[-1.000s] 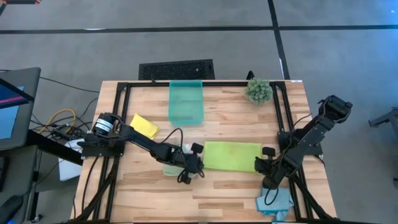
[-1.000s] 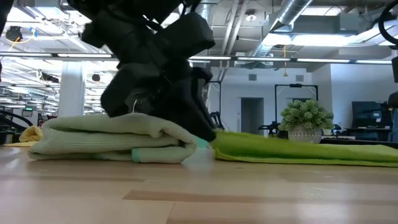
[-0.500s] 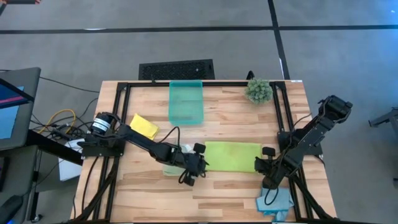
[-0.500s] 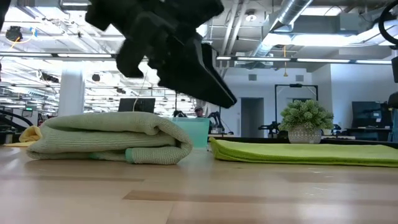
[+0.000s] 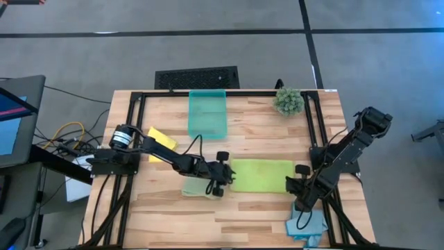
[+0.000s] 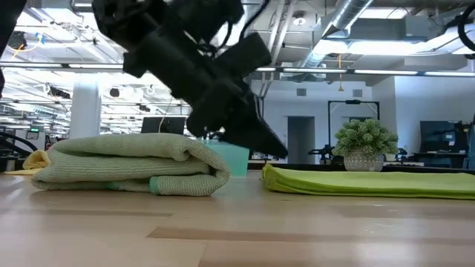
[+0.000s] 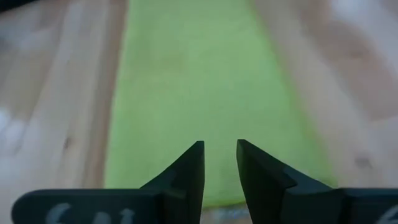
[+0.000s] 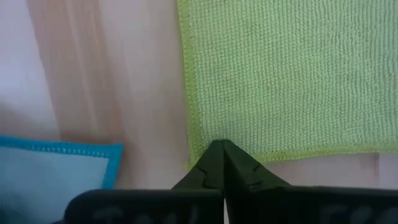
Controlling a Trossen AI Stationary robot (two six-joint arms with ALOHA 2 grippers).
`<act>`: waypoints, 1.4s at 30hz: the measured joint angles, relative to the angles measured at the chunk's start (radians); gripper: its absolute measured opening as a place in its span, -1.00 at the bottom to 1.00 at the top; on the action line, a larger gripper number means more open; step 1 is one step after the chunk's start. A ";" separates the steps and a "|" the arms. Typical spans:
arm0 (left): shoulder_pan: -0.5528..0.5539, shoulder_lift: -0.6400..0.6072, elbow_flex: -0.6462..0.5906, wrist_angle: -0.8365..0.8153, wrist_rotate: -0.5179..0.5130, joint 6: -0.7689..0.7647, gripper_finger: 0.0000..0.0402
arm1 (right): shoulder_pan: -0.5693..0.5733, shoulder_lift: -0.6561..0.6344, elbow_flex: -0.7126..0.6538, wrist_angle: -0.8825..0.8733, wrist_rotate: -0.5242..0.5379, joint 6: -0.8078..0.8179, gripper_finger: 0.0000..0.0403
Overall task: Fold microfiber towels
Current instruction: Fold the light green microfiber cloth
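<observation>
High view showed your left gripper (image 5: 220, 173) hovering at the left edge of the flat lime green microfiber towel (image 5: 261, 174) in the middle of the wooden table (image 5: 257, 208), its fingers (image 7: 186, 171) a small gap apart and holding nothing. The folded pale green microfiber towel (image 6: 133, 165) lay just left of it, partly hidden under the arm from above. Your right gripper (image 8: 222, 163) sat at the lime towel's right end, fingers pressed together over the hem; whether any cloth was pinched between them, you couldn't tell. The yellow microfiber towel (image 5: 161, 142) lay far left, half covered by the left arm. The light blue microfiber towel (image 5: 309, 224) hung at the near right corner, partly cut off by the arm.
</observation>
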State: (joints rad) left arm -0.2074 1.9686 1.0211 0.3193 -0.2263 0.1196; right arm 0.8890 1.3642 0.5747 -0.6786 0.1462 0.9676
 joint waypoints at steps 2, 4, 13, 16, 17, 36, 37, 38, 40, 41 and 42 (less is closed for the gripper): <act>0.010 -0.001 0.001 0.006 -0.065 -0.025 -0.57 | 0.001 -0.001 0.000 0.000 0.005 -0.008 -0.93; 0.021 -0.002 0.001 0.012 -0.140 -0.066 -0.57 | 0.001 -0.001 0.000 0.001 0.005 -0.014 -0.94; 0.151 0.097 0.001 0.141 0.046 -0.240 -0.57 | 0.001 -0.003 0.000 0.010 0.012 -0.018 -0.91; 0.165 0.135 0.006 0.142 0.070 -0.266 -0.57 | 0.001 -0.003 0.000 0.014 0.015 -0.017 -0.92; 0.167 0.135 0.007 0.125 0.064 -0.278 -0.57 | 0.001 -0.003 0.000 0.014 0.015 -0.016 -0.93; 0.083 0.008 0.028 -0.125 -0.154 -0.172 -0.57 | 0.030 -0.005 0.037 -0.035 0.091 -0.027 -0.89; 0.078 0.008 0.037 -0.123 -0.153 -0.167 -0.57 | 0.025 -0.005 0.049 -0.053 0.091 -0.032 -0.87; 0.074 0.008 0.044 -0.124 -0.153 -0.165 -0.57 | 0.019 -0.005 0.059 -0.069 0.091 -0.033 -0.85; 0.067 0.008 0.055 -0.124 -0.149 -0.164 -0.57 | 0.004 -0.005 0.078 -0.088 0.103 -0.033 -0.82; 0.064 0.008 0.060 -0.123 -0.142 -0.159 -0.57 | -0.002 -0.005 0.082 -0.095 0.118 -0.034 -0.80; 0.062 0.008 0.061 -0.122 -0.129 -0.152 -0.57 | -0.006 -0.005 0.082 -0.108 0.140 -0.034 -0.78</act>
State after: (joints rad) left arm -0.1451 1.9766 1.0825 0.1976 -0.3558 -0.0323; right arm 0.8826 1.3590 0.6571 -0.7865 0.2857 0.9335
